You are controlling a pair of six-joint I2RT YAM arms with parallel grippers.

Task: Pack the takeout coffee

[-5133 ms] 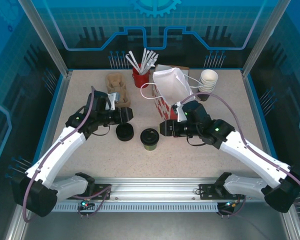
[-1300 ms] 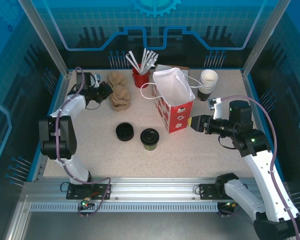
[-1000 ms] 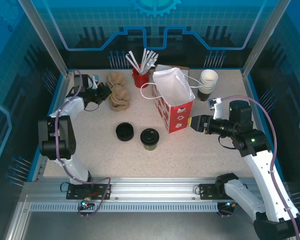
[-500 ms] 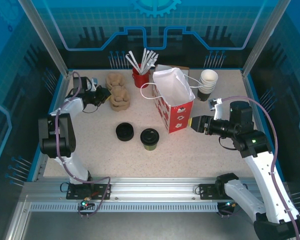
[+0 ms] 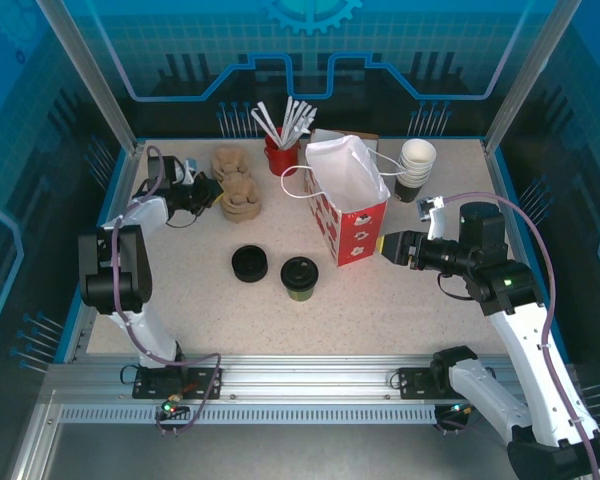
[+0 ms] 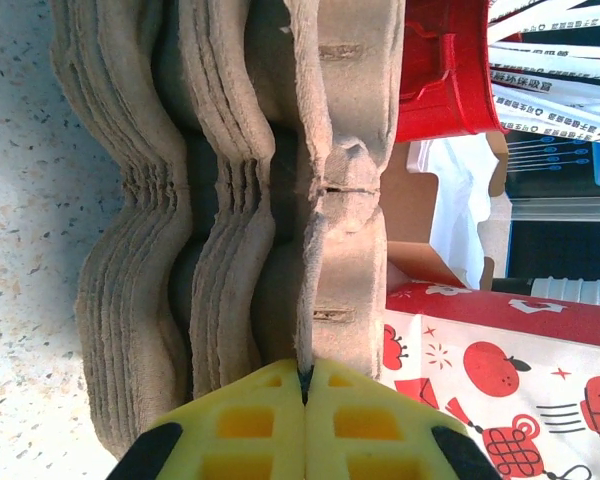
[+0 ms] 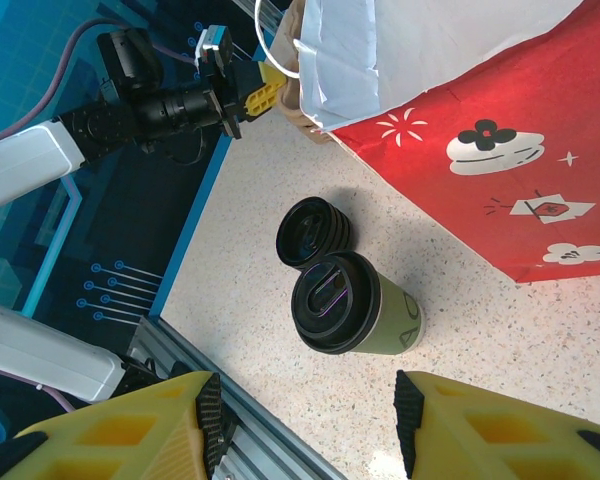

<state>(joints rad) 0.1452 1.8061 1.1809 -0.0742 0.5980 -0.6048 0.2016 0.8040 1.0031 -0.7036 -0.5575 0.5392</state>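
Note:
The takeout coffee (image 5: pixel 299 277), an olive cup with a black lid, stands upright mid-table, left of the red paper bag (image 5: pixel 350 215). In the right wrist view the coffee (image 7: pixel 355 305) sits ahead of my right gripper (image 7: pixel 305 415), whose jaws are open with only table between them. That right gripper (image 5: pixel 385 245) hovers just right of the bag's base. My left gripper (image 5: pixel 212 190) is at the far left, shut on the thin edge of the top pulp cup carrier (image 6: pixel 325 180) in a stack (image 5: pixel 238 185).
A stack of loose black lids (image 5: pixel 249 263) lies just left of the coffee. A red holder of wrapped sticks (image 5: pixel 281 150) stands to the right of the carriers. Lidless paper cups (image 5: pixel 416 165) are stacked at the back right. The bag's mouth is open upward.
The left wrist has moved down and across to the carrier stack and closed on its top edge. The right arm has moved too; the coffee and bag have not moved.

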